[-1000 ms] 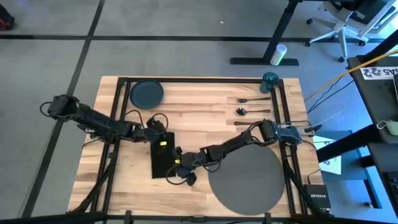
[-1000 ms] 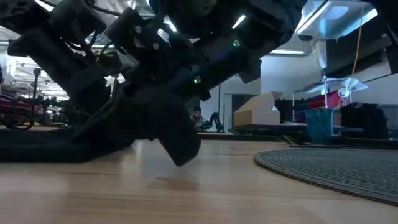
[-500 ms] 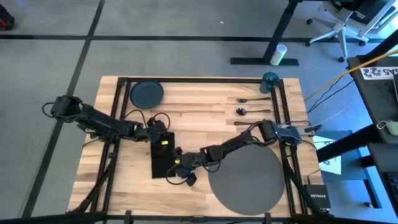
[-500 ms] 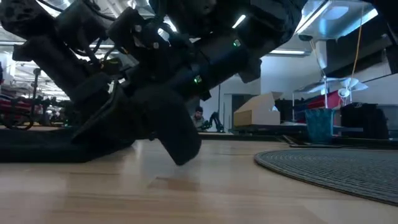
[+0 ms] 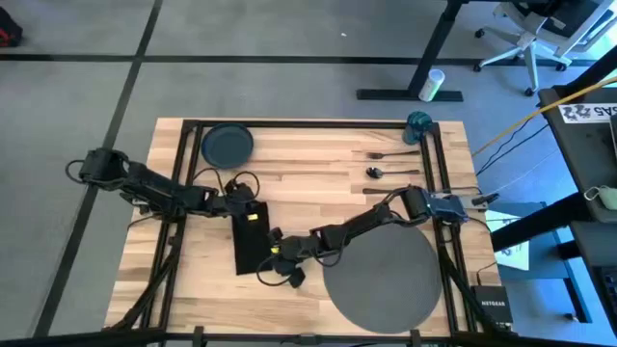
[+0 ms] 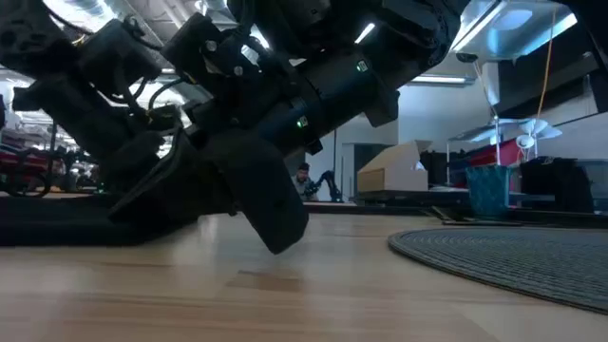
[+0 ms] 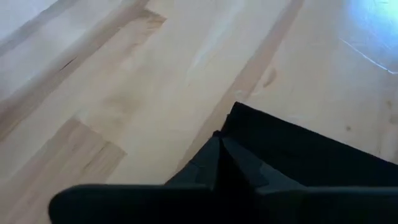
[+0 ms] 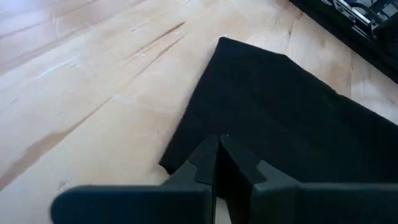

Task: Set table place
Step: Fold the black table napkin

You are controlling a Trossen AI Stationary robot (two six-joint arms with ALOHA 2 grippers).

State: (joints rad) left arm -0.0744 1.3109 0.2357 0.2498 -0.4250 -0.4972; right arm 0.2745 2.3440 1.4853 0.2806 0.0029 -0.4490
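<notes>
Placemat (image 5: 383, 282), large, round and grey, lies at the table's (image 5: 318, 188) near right corner, its weave showing at the right of the low view. Just left of it, toward the near edge, the right gripper (image 5: 273, 253) sits low over the near end of the black napkin (image 5: 250, 247), fingers pressed together on that corner (the right wrist view shows them closed over the cloth's edge). The napkin lies flat, left of the middle, its long side running near to far. At its far end the left gripper (image 5: 247, 204) is likewise clenched on the cloth, as the left wrist view shows. Farther back on the right lie a spoon (image 5: 375, 173) and a fork (image 5: 378, 154), parallel and apart. The dark plate (image 5: 228, 145) rests at the far left corner, the teal cup (image 5: 418, 125) at the far right corner.
</notes>
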